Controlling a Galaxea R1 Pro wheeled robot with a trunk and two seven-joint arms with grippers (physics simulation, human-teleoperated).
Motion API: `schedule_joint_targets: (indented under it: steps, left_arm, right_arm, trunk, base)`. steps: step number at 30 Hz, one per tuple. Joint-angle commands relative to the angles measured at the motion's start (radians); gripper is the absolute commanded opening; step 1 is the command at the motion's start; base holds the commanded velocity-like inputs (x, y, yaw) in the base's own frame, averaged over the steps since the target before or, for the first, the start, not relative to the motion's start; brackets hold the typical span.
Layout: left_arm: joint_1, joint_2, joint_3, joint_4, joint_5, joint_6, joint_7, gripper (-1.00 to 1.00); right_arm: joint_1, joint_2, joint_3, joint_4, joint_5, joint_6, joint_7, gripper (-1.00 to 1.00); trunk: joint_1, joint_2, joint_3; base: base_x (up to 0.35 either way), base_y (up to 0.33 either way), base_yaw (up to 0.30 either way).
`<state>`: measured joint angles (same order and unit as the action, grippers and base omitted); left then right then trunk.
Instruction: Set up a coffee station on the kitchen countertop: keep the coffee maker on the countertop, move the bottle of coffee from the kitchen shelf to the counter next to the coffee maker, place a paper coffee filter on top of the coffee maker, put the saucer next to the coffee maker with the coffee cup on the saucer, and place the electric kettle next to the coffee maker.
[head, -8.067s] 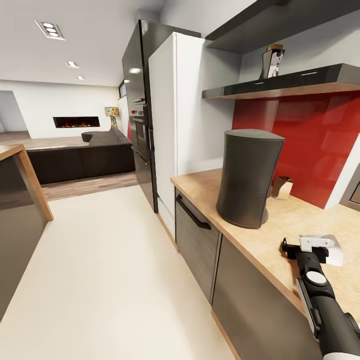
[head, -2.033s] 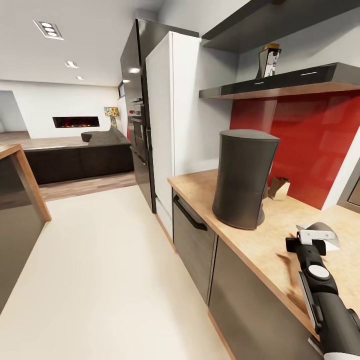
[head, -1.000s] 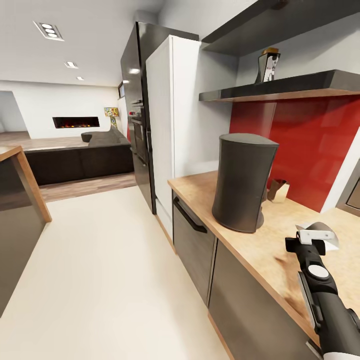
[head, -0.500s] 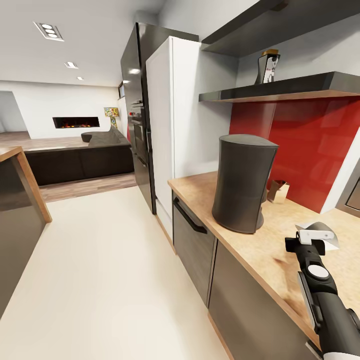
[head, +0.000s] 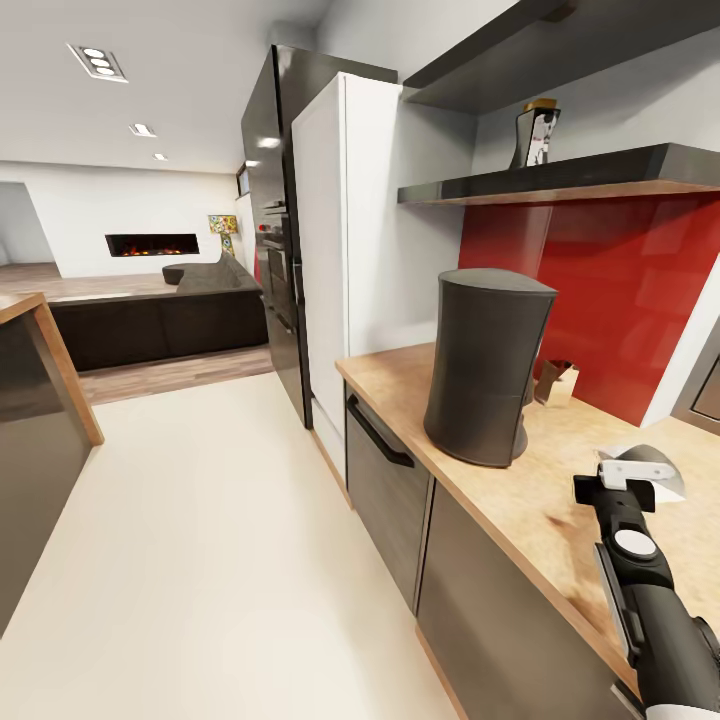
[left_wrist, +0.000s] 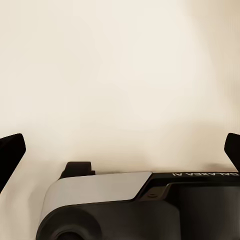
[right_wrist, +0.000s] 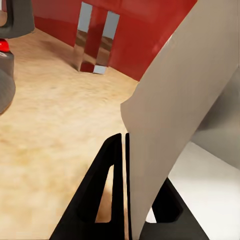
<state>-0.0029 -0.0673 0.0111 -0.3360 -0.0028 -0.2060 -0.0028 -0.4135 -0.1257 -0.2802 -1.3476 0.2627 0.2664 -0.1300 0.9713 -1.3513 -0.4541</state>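
Note:
The dark-grey coffee maker (head: 485, 365) stands on the beige kitchen countertop (head: 540, 500). To its right, low over the counter, my right gripper (head: 640, 478) is shut on the white paper coffee filter (head: 652, 462). In the right wrist view the black fingers (right_wrist: 116, 185) pinch the filter (right_wrist: 175, 110), which stands up between them. The bottle of coffee (head: 537, 130) sits on the dark kitchen shelf (head: 560, 180) above the red back panel. My left gripper (left_wrist: 120, 150) is open with nothing in it, over pale floor.
A small shiny metal piece (head: 557, 380) stands behind the coffee maker by the red wall. A white tall cabinet (head: 350, 230) and a black oven tower (head: 270, 230) end the counter at the left. A microwave corner (head: 705, 390) shows at the right. An island (head: 40, 400) flanks the open floor.
My right gripper with the filter has drifted slightly right and down. Over the longer span the head view shifted a little and the filter turned in the grip.

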Motion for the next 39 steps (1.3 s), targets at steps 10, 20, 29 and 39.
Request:
schedule_joint_targets:
  steps: [10,20,29,39]
  left_arm:
    - [0.000,0.000,0.001,0.000,0.000,-0.003,0.000,1.00]
    - [0.000,0.000,0.001,0.000,0.000,-0.003,0.000,1.00]
    - [0.000,0.000,0.001,0.000,0.000,-0.003,0.000,1.00]
    - [0.000,0.000,0.001,0.000,0.000,-0.003,0.000,1.00]
  right_arm:
    - [-0.001,0.002,0.112,0.006,0.004,0.042,-0.185,-1.00]
    - [-0.001,0.003,0.119,0.005,0.001,0.045,-0.191,-1.00]
    - [-0.001,0.002,0.119,0.005,0.000,0.045,-0.190,-1.00]
    - [-0.001,0.002,0.119,0.004,0.000,0.047,-0.189,-1.00]
  trunk:
    - [0.000,-0.001,-0.001]
    - [0.000,-0.001,-0.001]
    - [0.000,-0.001,-0.001]
    - [0.000,-0.001,-0.001]
  base:
    - [0.000,0.000,0.000]
    - [0.000,0.000,0.000]
    - [0.000,0.000,0.001]
    - [0.000,0.000,0.084]
